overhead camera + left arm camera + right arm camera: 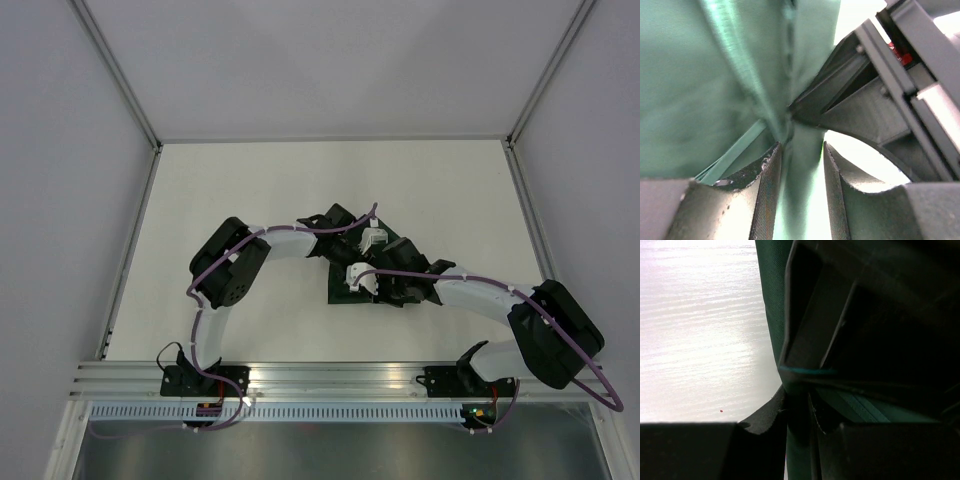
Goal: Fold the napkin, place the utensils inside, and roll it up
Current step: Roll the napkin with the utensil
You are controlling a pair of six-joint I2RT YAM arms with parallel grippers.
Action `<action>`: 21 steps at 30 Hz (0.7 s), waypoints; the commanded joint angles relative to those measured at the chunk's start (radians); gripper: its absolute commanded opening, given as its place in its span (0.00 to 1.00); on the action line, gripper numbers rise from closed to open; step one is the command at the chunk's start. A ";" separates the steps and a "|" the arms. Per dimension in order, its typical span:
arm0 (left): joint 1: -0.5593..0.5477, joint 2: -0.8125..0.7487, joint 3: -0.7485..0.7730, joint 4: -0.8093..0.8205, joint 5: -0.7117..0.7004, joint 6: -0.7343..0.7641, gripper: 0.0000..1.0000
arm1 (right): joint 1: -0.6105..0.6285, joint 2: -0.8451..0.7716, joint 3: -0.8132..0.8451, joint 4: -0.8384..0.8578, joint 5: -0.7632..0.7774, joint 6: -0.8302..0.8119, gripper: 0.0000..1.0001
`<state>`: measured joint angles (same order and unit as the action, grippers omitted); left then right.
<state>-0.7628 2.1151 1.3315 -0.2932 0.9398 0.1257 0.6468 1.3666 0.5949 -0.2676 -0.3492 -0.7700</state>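
Observation:
The dark green napkin [341, 291] lies bunched at the middle of the table, mostly hidden under both grippers. My left gripper [372, 240] hangs over its near part. In the left wrist view its jaws [800, 165] stand apart with a hanging fold of the napkin [690, 90] between them, and bright table shows beside the cloth. My right gripper [358, 278] is at the napkin's near left part. In the right wrist view it [799, 410] is shut on a fold of the napkin [771, 300]. The two grippers are almost touching. No utensils show.
The white table [240, 190] is walled by metal rails on the left [135, 230] and right [525, 210]. The aluminium base rail [330, 375] runs along the near edge. The right gripper's body [875, 100] fills the left wrist view's right side.

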 commanded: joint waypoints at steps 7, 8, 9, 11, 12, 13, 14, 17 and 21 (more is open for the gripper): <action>0.088 -0.219 -0.143 0.238 -0.183 -0.161 0.43 | -0.108 0.084 0.081 -0.125 -0.180 -0.015 0.17; 0.092 -0.239 -0.153 0.268 -0.215 -0.173 0.43 | -0.124 0.094 0.104 -0.157 -0.198 -0.021 0.17; 0.094 -0.260 -0.190 0.287 -0.258 -0.176 0.43 | -0.137 0.106 0.117 -0.172 -0.239 -0.038 0.17; 0.095 -0.328 -0.235 0.360 -0.317 -0.195 0.43 | -0.185 0.149 0.163 -0.234 -0.279 -0.058 0.17; 0.095 -0.348 -0.273 0.405 -0.364 -0.196 0.43 | -0.200 0.184 0.180 -0.258 -0.316 -0.083 0.17; 0.095 -0.371 -0.293 0.432 -0.386 -0.195 0.42 | -0.226 0.202 0.196 -0.281 -0.339 -0.095 0.17; 0.095 -0.409 -0.314 0.459 -0.410 -0.201 0.42 | -0.239 0.221 0.232 -0.333 -0.358 -0.113 0.16; 0.091 -0.489 -0.402 0.555 -0.502 -0.199 0.41 | -0.286 0.301 0.302 -0.451 -0.444 -0.185 0.16; 0.076 -0.576 -0.541 0.690 -0.613 -0.178 0.41 | -0.340 0.420 0.391 -0.605 -0.514 -0.297 0.16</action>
<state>-0.6712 1.6138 0.8700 0.2268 0.4583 -0.0372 0.3367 1.7187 0.9298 -0.6933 -0.7444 -0.9268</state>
